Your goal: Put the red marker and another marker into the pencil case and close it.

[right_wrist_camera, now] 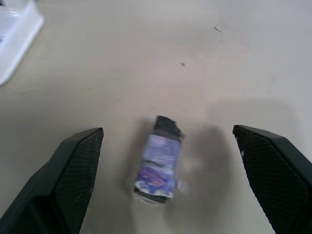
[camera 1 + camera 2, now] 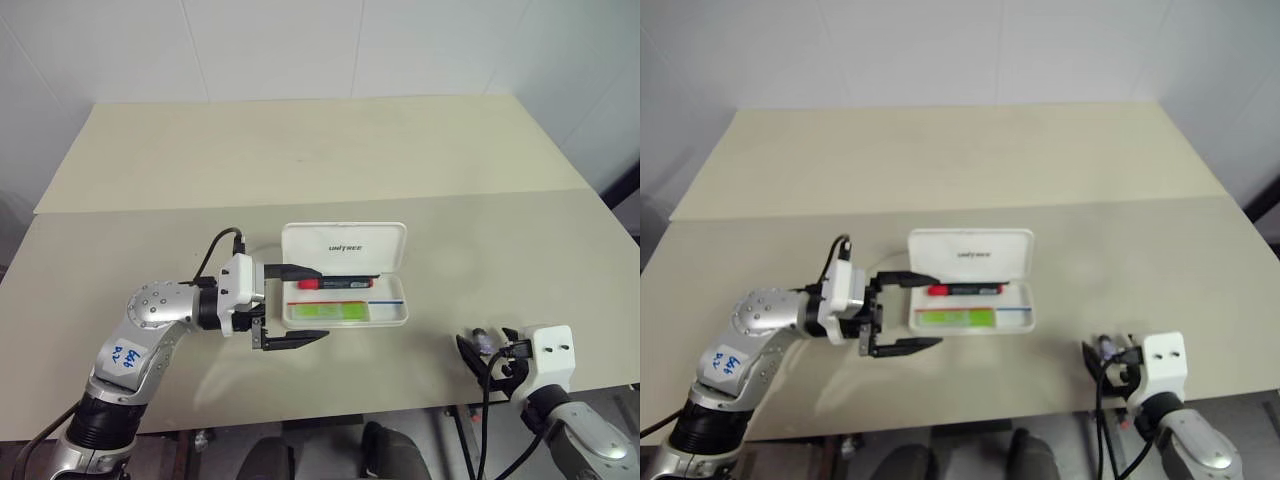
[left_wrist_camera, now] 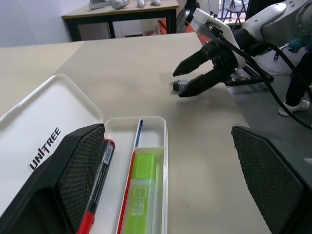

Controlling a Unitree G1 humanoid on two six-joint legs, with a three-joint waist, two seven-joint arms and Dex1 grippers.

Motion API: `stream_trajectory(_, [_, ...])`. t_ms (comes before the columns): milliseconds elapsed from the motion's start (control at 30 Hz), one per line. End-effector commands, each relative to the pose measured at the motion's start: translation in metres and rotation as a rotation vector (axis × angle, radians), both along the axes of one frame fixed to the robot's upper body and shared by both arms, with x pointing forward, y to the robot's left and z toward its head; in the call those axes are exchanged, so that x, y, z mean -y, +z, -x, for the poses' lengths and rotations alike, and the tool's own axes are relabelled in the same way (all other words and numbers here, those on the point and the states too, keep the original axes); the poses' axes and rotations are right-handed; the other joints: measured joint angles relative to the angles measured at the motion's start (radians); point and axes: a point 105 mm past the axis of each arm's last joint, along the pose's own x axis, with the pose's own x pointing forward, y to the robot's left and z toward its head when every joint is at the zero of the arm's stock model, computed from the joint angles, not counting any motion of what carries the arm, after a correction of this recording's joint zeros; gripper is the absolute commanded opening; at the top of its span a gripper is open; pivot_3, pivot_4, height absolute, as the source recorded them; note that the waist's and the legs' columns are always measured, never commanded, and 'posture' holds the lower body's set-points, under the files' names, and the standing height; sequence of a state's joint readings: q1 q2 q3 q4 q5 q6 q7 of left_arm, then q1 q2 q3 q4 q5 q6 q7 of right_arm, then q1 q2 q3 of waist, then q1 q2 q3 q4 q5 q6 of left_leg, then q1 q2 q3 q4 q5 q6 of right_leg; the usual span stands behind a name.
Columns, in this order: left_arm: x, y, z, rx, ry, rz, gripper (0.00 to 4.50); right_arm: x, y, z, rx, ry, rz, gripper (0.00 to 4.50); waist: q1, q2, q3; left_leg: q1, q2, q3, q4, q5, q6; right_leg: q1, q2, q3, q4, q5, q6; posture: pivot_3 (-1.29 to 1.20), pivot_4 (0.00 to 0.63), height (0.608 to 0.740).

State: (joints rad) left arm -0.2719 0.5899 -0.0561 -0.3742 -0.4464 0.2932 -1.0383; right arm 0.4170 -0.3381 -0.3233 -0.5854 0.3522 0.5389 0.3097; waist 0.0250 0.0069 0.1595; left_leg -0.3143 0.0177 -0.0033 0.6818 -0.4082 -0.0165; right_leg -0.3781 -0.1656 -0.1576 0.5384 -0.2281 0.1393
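Left eye view: white hard-plastic hinged pencil case [image 2: 345, 276] lies open, holding black-bodied red marker [image 2: 335, 283] and light-green highlighter [image 2: 326, 312], partly screened by wide-open left gripper [image 2: 300, 305]; right gripper [image 2: 487, 362], empty and spread, straddles a blurred purple stub [image 1: 158, 166]

One white pencil case [image 2: 345, 248] is seen, open. Two markers are counted inside it: one red marker [image 2: 335, 283] and one light-green highlighter [image 2: 325, 312]. One small purple stub [image 1: 158, 166] is seen on one beige table [image 2: 300, 150].

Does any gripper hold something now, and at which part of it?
Nothing is held: the left gripper and the right gripper are both open.
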Motion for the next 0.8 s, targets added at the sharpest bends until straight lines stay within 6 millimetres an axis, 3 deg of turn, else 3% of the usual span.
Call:
stream_trajectory(33, [0.0,0.011,-0.001,0.034,-0.009,0.016,4.48,0.01,0.001,0.0,0.015,-0.056,0.024,4.5,0.0,0.0,0.0,0.0,0.0,0.0,0.0,0.0,0.0,0.0,0.0,0.0,0.0,0.0,0.0,0.0,0.15,0.74])
stream_trajectory(133, [-0.001,0.012,-0.002,0.041,-0.008,0.013,4.48,0.014,-0.005,0.0,-0.009,-0.087,0.031,4.5,0.0,0.0,0.0,0.0,0.0,0.0,0.0,0.0,0.0,0.0,0.0,0.0,0.0,0.0,0.0,0.0,0.15,0.74])
stream_trajectory(233, [-0.002,0.014,-0.003,0.05,-0.004,0.012,4.5,0.015,-0.009,-0.001,-0.019,-0.109,0.03,3.88,0.0,0.0,0.0,0.0,0.0,0.0,0.0,0.0,0.0,0.0,0.0,0.0,0.0,0.0,0.0,0.0,0.15,0.74])
stream_trajectory(467, [-0.002,0.015,-0.005,0.067,0.005,0.01,4.5,0.007,-0.007,-0.008,0.008,-0.065,0.039,1.41,0.0,-0.001,-0.001,0.0,0.0,0.0,0.0,0.0,0.001,0.0,0.0,0.001,0.0,0.0,0.0,0.0,0.15,0.74])
stream_trajectory(567, [-0.003,0.014,-0.005,0.07,0.009,0.009,4.5,-0.004,0.003,-0.014,0.053,0.016,0.047,0.42,0.0,-0.001,-0.001,0.0,0.0,0.0,0.0,0.0,0.001,0.0,0.0,0.001,0.0,0.0,0.0,0.0,0.15,0.74])
stream_trajectory(667, [-0.003,0.013,-0.005,0.072,0.015,0.01,4.5,-0.021,0.017,-0.022,0.121,0.142,0.058,0.4,-0.002,0.0,0.0,0.0,0.0,0.0,0.0,0.0,0.001,0.0,0.0,0.001,0.0,0.0,0.0,0.0,0.15,0.74])
stream_trajectory(800, [-0.005,0.012,-0.006,0.078,0.037,0.012,4.5,-0.056,0.042,-0.03,0.223,0.501,0.181,0.4,-0.008,0.002,0.001,0.001,0.0,0.001,0.0,0.0,0.001,0.0,0.0,0.001,0.0,0.0,0.0,0.0,0.15,0.74])
